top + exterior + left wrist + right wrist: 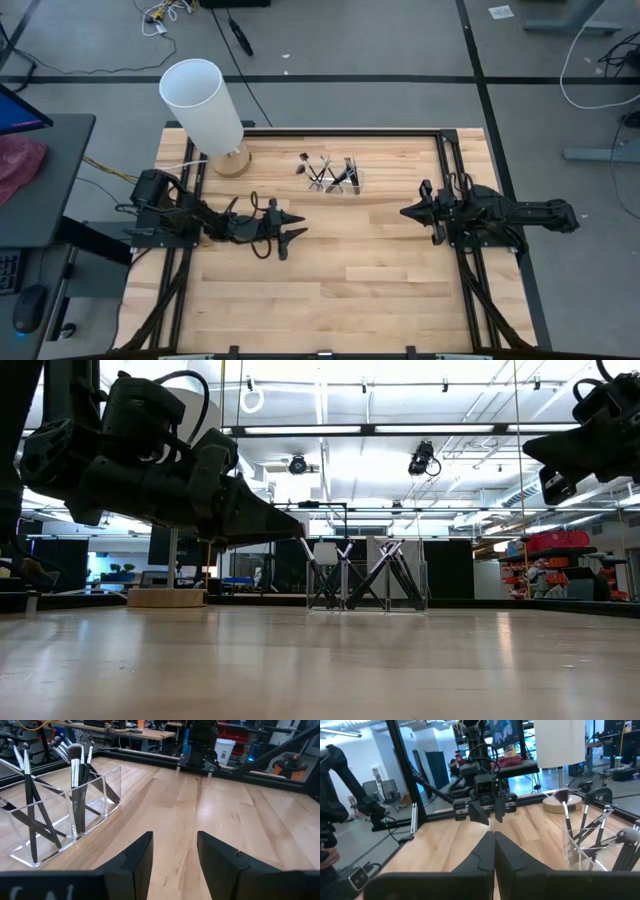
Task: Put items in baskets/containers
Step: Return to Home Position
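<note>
- Brushes (325, 172) are seen leaning in the clear holder (111, 782), at the far middle of the surface (350, 290).
- Left gripper (290, 232) fingers are held apart, empty; right gripper (407, 212) fingers are pressed together, empty.
- The holder could be toppled if clipped by an arm.

Matte black left arm (180, 215), matching right arm (520, 213), looped black cables (187, 374), wedge-shaped fingers (137, 862)

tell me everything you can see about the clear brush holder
The clear holder is a low, transparent plastic box with thin walls and inner dividers making compartments. It stands upright on the wooden table, toward the far middle. Slim dark-handled brushes stand in it, leaning and crossing, bristles up. Only table and brushes touch it.
</note>
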Tool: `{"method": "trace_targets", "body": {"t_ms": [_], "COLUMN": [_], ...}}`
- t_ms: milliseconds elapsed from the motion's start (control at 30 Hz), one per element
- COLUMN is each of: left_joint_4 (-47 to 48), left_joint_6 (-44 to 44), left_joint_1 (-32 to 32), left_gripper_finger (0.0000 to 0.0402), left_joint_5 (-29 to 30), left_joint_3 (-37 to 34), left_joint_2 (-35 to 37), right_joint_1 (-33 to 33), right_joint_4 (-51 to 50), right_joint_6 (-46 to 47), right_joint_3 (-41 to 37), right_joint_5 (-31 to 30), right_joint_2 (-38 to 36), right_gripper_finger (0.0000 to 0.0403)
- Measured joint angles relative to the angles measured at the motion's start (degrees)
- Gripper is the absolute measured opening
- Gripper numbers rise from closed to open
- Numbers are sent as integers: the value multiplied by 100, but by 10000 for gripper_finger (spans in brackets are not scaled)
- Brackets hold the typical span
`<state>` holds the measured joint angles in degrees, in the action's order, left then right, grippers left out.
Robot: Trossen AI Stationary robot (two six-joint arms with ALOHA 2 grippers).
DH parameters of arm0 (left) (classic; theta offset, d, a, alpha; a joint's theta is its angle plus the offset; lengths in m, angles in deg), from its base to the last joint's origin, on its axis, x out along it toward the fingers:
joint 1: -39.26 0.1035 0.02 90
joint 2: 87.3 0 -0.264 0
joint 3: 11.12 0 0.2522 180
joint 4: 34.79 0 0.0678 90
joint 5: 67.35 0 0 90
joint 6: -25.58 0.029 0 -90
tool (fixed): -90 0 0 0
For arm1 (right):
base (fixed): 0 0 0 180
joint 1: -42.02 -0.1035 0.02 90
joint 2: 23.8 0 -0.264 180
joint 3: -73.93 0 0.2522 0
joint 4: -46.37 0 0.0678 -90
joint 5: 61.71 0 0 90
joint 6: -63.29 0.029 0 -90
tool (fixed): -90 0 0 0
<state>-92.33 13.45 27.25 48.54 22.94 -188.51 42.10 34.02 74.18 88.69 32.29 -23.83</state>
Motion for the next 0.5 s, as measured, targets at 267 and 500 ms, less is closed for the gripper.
{"method": "trace_targets", "body": {"t_ms": [267,500], "left_joint_4": [0,-2], "left_joint_6": [-29,-107], "left_joint_1": [0,98], "left_gripper_finger": [156,156], "left_joint_5": [0,-50], "left_joint_3": [0,0], "left_joint_2": [0,0], "right_joint_1": [0,0], "right_joint_4": [-18,-29], "right_joint_6": [171,213], "right_joint_3": [0,0], "right_joint_5": [-55,-55], "right_joint_2": [2,42], "right_gripper_finger": [5,6]}}
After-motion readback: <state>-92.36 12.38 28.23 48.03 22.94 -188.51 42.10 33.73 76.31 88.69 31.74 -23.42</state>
